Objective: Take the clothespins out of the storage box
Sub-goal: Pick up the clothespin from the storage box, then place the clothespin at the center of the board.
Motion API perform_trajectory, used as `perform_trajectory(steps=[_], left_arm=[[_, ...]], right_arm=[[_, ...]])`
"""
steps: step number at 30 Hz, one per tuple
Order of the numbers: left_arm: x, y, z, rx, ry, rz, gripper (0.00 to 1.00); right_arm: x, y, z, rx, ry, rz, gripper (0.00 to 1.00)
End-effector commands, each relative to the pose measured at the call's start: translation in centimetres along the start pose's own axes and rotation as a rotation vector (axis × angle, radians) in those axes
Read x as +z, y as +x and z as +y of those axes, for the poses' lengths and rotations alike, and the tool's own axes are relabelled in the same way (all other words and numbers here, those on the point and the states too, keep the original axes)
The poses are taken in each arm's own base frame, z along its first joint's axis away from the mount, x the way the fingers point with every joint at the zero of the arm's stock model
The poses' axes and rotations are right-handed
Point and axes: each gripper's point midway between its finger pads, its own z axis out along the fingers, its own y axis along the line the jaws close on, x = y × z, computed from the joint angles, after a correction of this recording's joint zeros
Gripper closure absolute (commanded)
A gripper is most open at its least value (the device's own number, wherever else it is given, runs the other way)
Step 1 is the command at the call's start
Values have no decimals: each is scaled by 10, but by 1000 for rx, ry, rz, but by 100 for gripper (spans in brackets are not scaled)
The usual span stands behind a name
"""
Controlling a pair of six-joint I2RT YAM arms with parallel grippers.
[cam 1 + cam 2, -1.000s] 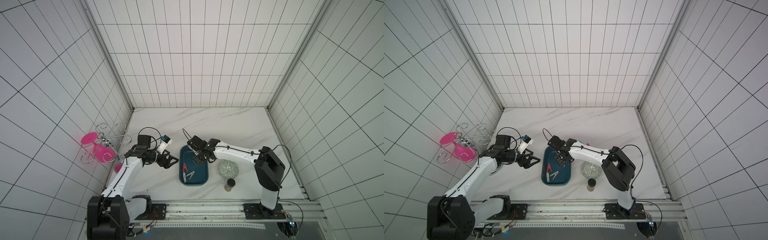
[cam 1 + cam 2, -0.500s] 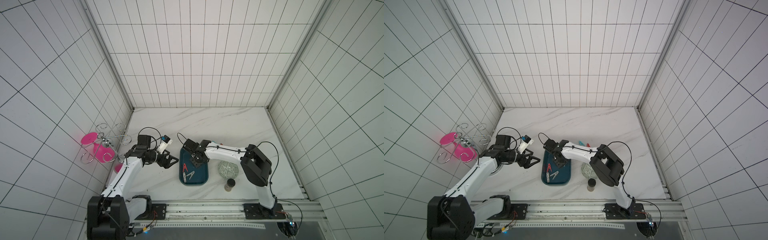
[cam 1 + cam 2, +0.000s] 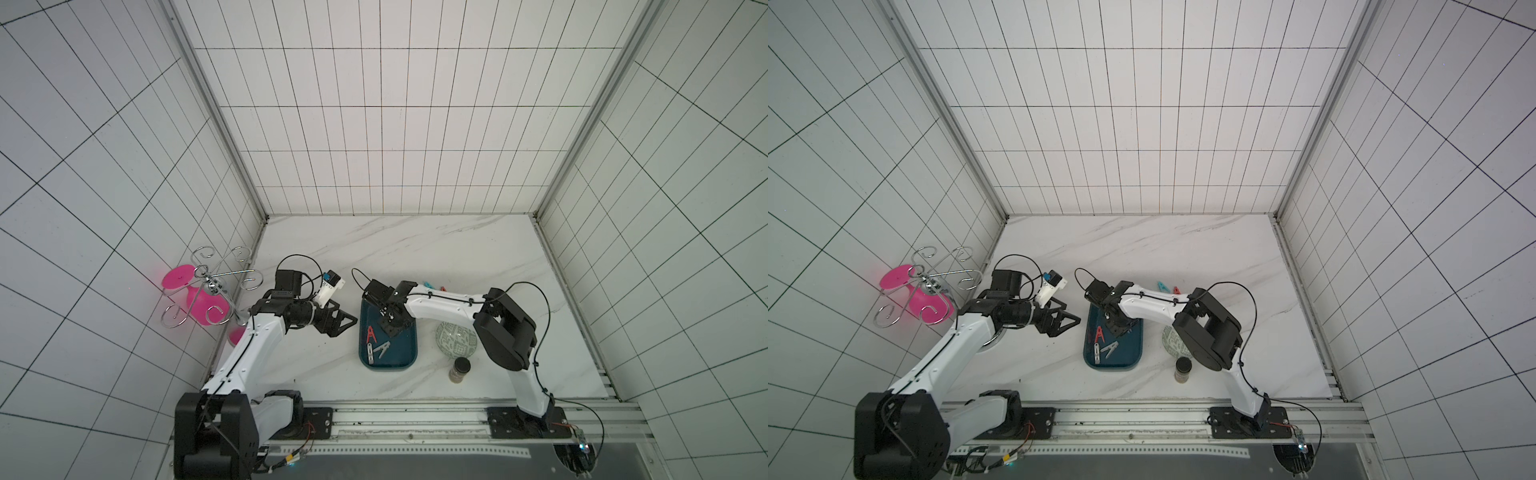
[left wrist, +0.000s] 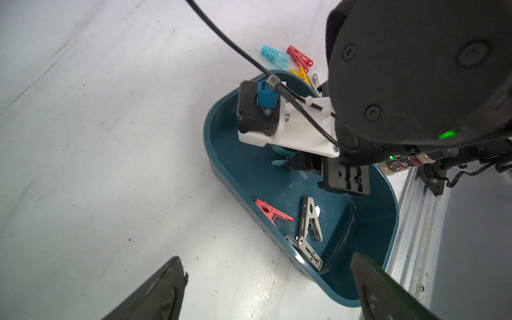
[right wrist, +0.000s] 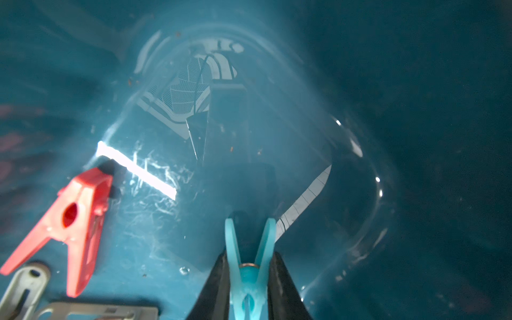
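At the left edge of the table a wire rack and a pink glass stand close to the wall, well apart from the work; I think they have no part in it. Next comes the left gripper. Its jaws are spread wide and hold nothing, and it hangs over the bare table just beside the left edge of the box, probably so that it does not cross the other arm.

The box sits near the front middle of the table. Along its left edge, toward the front corner, lie a red clothespin and two grey clothespins. Over the middle of the box the right gripper reaches down. Its fingers press on both sides of a light blue clothespin, near the metal spring, and the two spread legs point to the box floor. Whether it is off the floor I cannot tell. This grip looks good for lifting it straight out.

Just behind the back right corner of the box several clothespins lie on the table, so the task seems about half done. To the right stand a patterned bowl and a small jar.

The table has a white marble pattern. White tiled walls close three sides, and a metal rail runs along the front edge.
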Motion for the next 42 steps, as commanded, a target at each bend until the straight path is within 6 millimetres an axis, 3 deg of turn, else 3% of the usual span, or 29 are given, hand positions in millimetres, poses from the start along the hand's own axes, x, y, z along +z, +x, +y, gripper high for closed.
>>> perform_trajectory(steps=[1,10,14,19,29,42], left_arm=[[0,-4,0,20,1,-15,5],[1,-3,1,16,2,-13,5],[1,-2,1,15,3,-11,5],[1,-3,1,14,4,-11,5],[1,-2,2,15,1,-11,5],[5,-1,-4,41,17,3,5]], right_arm=[[-14,-7,-1,-2,-14,-36,78],[-64,-26,-26,43,-66,-156,79],[-85,-41,-49,89,-79,-234,79],[-91,-55,-84,179,-83,-282,79],[-49,-65,-137,386,-69,-242,78],[7,-63,-144,422,-77,-141,76]])
